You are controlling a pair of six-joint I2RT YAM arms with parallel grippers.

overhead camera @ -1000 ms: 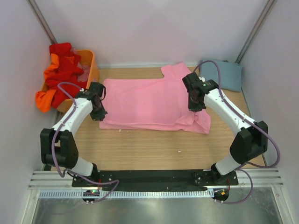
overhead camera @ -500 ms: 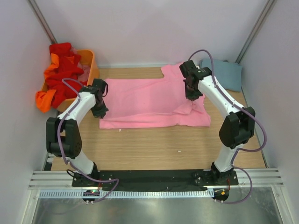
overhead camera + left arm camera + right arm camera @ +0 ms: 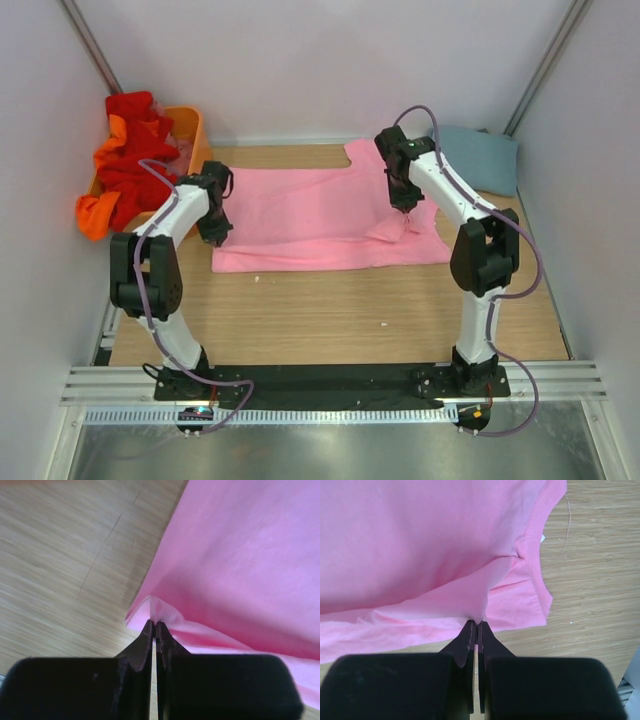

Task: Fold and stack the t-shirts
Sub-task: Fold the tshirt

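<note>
A light pink t-shirt (image 3: pixel 310 215) lies spread on the wooden table. My left gripper (image 3: pixel 215 232) is shut on its left edge; the wrist view shows the pinched pink fold (image 3: pixel 159 611) at my fingertips. My right gripper (image 3: pixel 405 205) is shut on the shirt's right part, lifting a fold of pink cloth (image 3: pixel 481 611) near the collar (image 3: pixel 540 540). A folded grey-blue t-shirt (image 3: pixel 482 160) lies at the back right. Red and orange t-shirts (image 3: pixel 125 160) are heaped at the back left.
The orange plastic basket (image 3: pixel 192 135) stands at the back left under the red and orange heap. Bare wood (image 3: pixel 330 310) lies between the pink shirt and the arm bases. White walls enclose the table on three sides.
Both grippers have moved toward the back, carrying the shirt's near edge with them. The near part of the shirt now lies folded further over the rest, and the right corner still lies on the table.
</note>
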